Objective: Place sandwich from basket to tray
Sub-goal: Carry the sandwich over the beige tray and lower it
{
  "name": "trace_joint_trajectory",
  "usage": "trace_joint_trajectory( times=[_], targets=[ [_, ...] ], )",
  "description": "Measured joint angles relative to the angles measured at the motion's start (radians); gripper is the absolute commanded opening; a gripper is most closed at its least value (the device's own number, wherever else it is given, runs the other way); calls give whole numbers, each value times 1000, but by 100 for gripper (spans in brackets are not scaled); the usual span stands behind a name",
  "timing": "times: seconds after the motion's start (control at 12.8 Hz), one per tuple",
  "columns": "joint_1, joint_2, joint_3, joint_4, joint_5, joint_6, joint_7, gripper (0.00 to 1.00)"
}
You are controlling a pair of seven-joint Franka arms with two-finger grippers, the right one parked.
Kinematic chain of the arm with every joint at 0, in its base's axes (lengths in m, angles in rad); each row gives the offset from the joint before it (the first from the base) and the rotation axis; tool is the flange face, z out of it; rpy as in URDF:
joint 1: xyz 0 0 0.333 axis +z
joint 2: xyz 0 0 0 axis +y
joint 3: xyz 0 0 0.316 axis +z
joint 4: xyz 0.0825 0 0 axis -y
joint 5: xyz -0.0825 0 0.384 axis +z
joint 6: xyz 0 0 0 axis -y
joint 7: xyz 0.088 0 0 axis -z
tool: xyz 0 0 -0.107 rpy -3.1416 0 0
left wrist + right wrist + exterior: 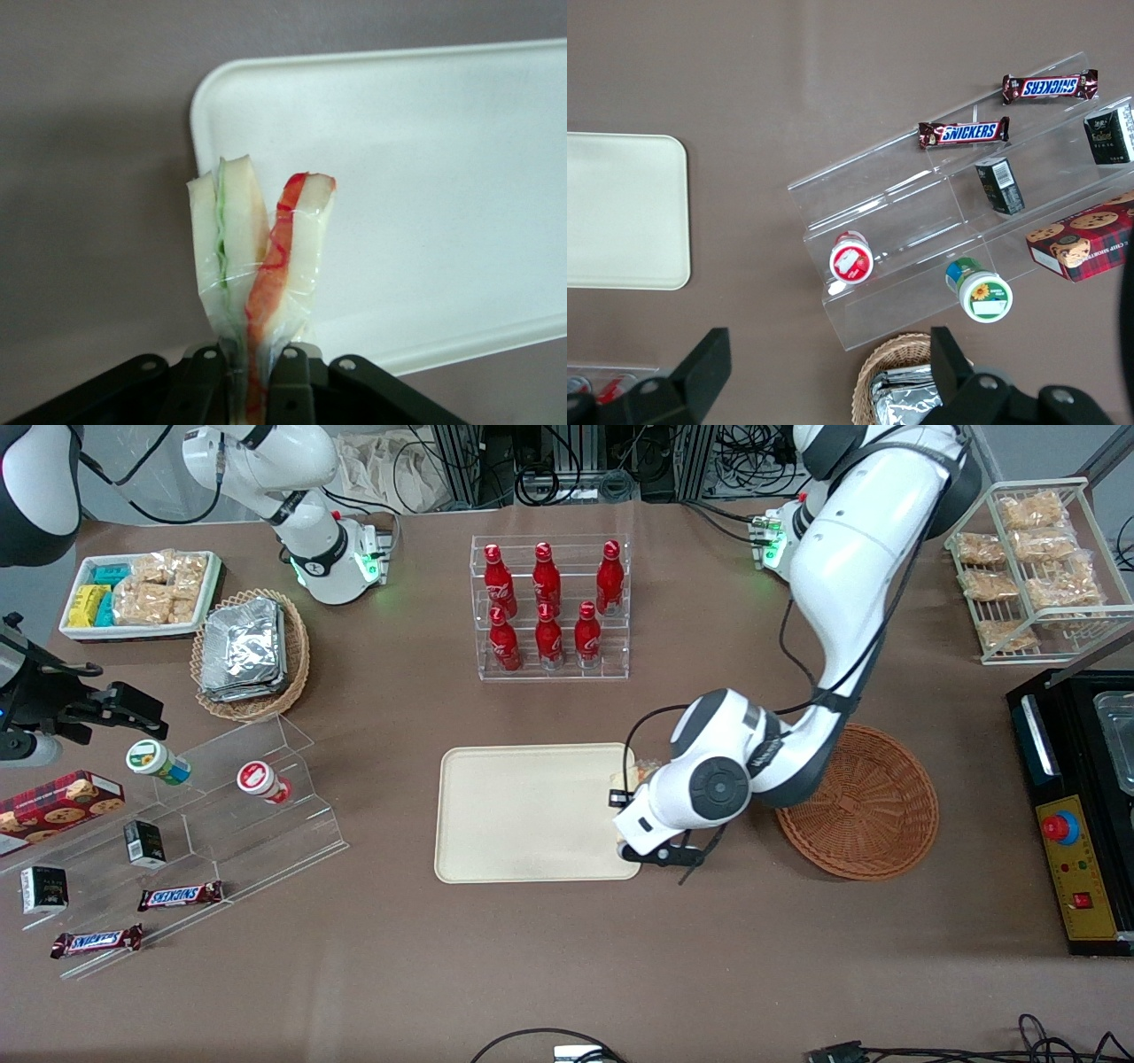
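— Where is the sandwich [257, 257]?
— Pinched in the left arm's claw [252, 372], hanging above the tray's [523, 815] edge nearest the basket [873, 810].
— And the basket?
— On the worktop [567, 957], just beside the tray.

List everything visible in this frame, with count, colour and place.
sandwich: 1, white with red and green filling, held over the tray's edge
tray: 1, cream, mid-table
basket: 1, reddish-brown, toward the working arm's end
bottles: 6, red, in a clear rack farther from the camera than the tray
Snickers bars: 2, brown, on the clear stepped stand
foil packets: silver stack, in a tan basket
gripper: 1, black, jaws shut on the sandwich, at the tray's basket-side edge
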Motion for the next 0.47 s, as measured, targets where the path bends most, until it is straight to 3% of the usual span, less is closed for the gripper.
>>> trace_joint_trajectory(
  times=[0.08, 0.16, 0.23, 0.31, 0.47],
  targets=[
    [-10, 22, 0, 0, 0, 15, 0, 21],
    [-19, 39, 0, 1, 1, 27, 0, 33],
    [-23, 49, 0, 1, 1, 30, 1, 85],
    [-24, 54, 0, 2, 3, 30, 2, 100],
    [-24, 54, 0, 7, 9, 30, 4, 100]
  ],
)
